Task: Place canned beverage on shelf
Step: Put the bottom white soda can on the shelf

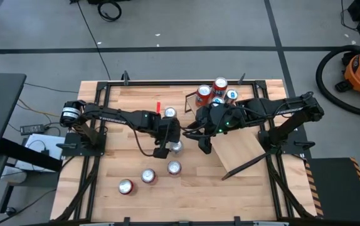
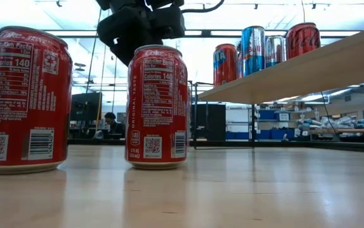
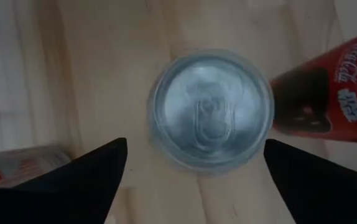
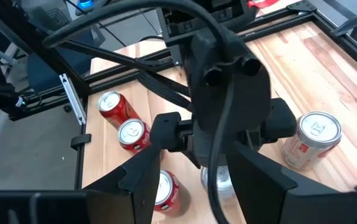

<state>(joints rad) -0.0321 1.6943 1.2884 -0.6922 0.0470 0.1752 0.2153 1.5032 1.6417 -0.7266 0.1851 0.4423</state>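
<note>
An upright can with a silver top stands on the wooden table; it also shows in the high view. My left gripper hangs above it, pointing down, open, with one finger to either side of the can and touching nothing; it also shows in the high view. My right gripper is open and empty, close beside the left one, near the shelf's lower part. The sloped light wood shelf stands at the right, with several cans at its far end.
More cans stand on the table: one farther back and three nearer the front. A red cola can stands close to the targeted can. Black frame rails run along the table's sides.
</note>
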